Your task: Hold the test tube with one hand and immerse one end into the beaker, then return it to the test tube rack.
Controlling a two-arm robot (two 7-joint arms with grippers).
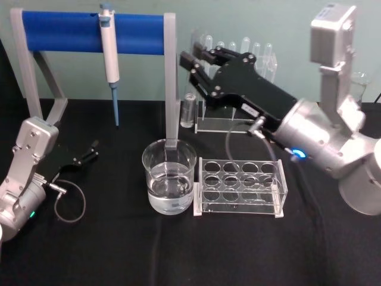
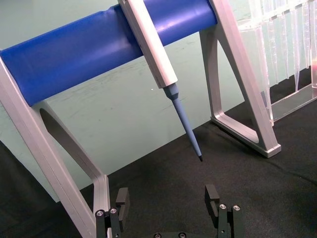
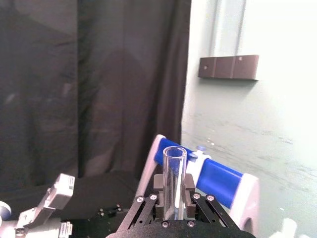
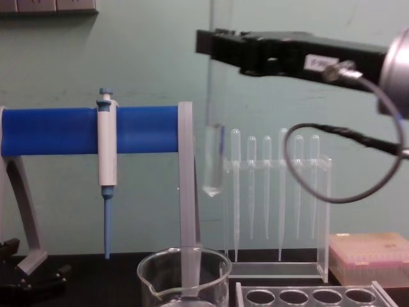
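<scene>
- The right gripper (image 1: 197, 59) is seen raised high over the table, behind and above the beaker (image 1: 169, 176); in the right wrist view its fingers (image 3: 159, 186) are closed against the tube (image 3: 174, 181), one on each side.
- The tube (image 4: 213, 128) is held upright, its open rim above the fingers and its round bottom hanging free in the chest view, well above the beaker (image 4: 185, 276) and apart from it.
- The beaker is seen standing on the black table (image 1: 119, 250), partly filled with clear liquid, just beside the clear rack (image 1: 240, 186) with round holes.
- The left gripper (image 1: 89, 151) is seen low at the table's left, near the foot of the blue-barred stand (image 1: 92, 31); in the left wrist view its fingers (image 2: 122, 201) are spread wide with nothing between them.
- A pipettor (image 1: 109, 56) is hung on the stand's bar, tip down.
- A row of thin pipettes (image 4: 275, 192) is seen standing in a clear holder behind the tube.
</scene>
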